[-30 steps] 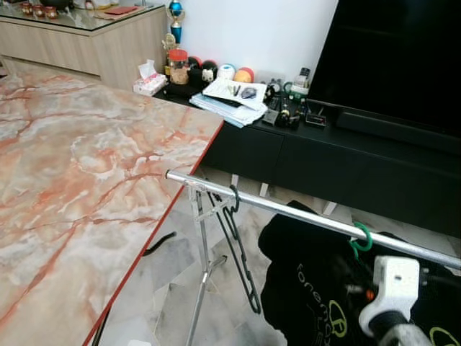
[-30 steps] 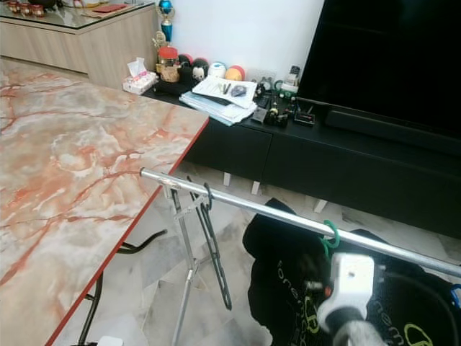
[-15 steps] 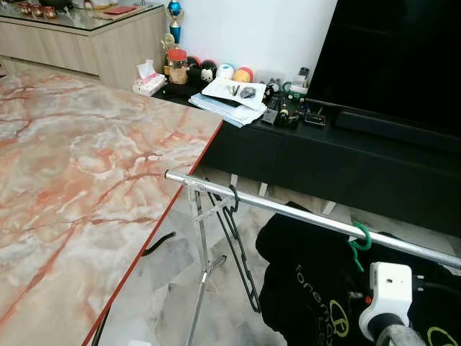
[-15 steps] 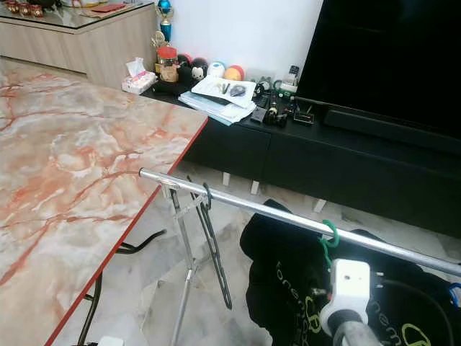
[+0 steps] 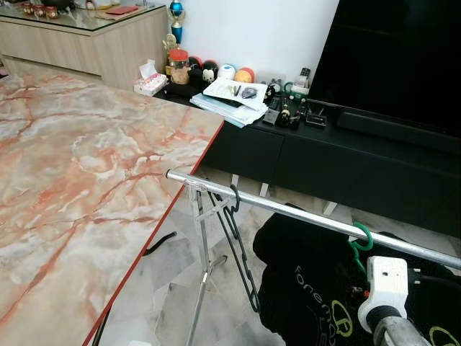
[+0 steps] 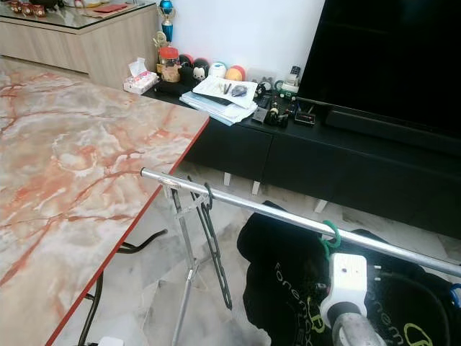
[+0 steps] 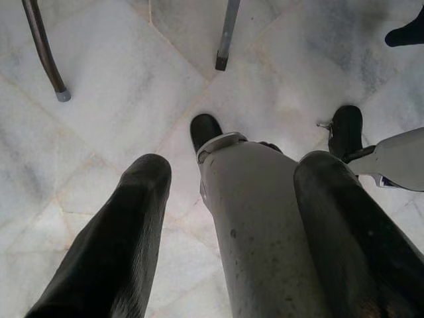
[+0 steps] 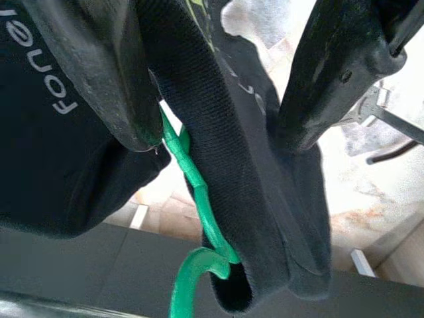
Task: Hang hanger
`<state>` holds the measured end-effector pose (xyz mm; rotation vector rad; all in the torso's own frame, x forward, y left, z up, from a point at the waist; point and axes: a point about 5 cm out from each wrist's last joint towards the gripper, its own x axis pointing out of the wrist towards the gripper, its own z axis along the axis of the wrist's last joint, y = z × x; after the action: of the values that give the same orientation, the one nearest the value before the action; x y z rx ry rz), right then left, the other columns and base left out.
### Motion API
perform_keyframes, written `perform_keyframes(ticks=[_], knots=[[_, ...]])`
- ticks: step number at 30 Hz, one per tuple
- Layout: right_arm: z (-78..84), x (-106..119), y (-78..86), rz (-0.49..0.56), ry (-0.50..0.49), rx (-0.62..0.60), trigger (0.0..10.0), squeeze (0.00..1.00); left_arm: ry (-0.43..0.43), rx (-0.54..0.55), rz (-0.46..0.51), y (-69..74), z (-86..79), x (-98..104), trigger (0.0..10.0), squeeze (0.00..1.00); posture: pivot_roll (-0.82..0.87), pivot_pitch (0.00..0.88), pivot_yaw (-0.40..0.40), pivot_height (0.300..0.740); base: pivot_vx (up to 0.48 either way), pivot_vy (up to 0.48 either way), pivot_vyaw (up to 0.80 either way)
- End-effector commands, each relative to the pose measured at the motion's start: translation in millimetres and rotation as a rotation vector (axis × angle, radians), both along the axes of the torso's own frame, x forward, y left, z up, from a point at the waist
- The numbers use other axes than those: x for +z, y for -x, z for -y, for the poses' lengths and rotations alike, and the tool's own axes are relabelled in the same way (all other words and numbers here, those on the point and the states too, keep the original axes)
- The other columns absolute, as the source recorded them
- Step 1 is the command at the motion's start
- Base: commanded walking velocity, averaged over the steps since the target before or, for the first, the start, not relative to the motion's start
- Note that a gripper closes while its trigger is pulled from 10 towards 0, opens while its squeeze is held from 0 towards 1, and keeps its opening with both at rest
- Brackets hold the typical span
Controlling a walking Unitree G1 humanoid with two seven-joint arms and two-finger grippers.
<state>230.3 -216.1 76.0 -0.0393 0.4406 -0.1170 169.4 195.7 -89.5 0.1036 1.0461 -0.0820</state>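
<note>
- The green hanger (image 5: 360,238) hooks over the metal rail (image 5: 288,211), carrying a black shirt (image 5: 310,281)
- The right gripper (image 8: 218,99) has its fingers spread around the shirt's collar and seems to touch the hanger's neck
- The left gripper (image 7: 232,218) hangs spread above the marble floor (image 7: 106,86)
- A black hanger (image 5: 241,245) hangs nearer the rail's end, beside the marble table (image 5: 79,166)

Marble table top (image 5: 79,173): cream with orange-red veins, red edge. Hanger hook (image 5: 361,238) green; black T-shirt (image 5: 310,281) with white and yellow-green print. Empty hanger (image 5: 241,252) black. Rail (image 5: 288,211) silver. TV cabinet (image 5: 338,162) black. Floor tiles (image 7: 99,86) white-grey marble.
</note>
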Motion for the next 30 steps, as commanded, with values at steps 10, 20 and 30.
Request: perform_keyframes(ticks=[10,20,30], knots=[[8.5,5.2,-8.3,0.039,0.060,-0.041,10.0,0.00,0.003,-0.024,-0.034,7.3,1.4,-3.4,10.0,0.00,0.02,0.060,-0.071,0.740,0.000,0.000,0.00],[17.3,2.5,-7.2,0.001,0.225,-0.080,10.0,0.00,0.006,-0.032,-0.038,7.8,1.2,-3.6,10.0,0.00,0.02,0.066,-0.070,0.740,0.000,0.000,0.00],[6.1,-11.7,-8.2,-0.061,0.222,-0.017,10.0,0.00,0.007,-0.031,-0.038,6.8,1.0,-3.2,10.0,0.00,0.03,0.075,-0.069,0.740,0.000,0.000,0.00]])
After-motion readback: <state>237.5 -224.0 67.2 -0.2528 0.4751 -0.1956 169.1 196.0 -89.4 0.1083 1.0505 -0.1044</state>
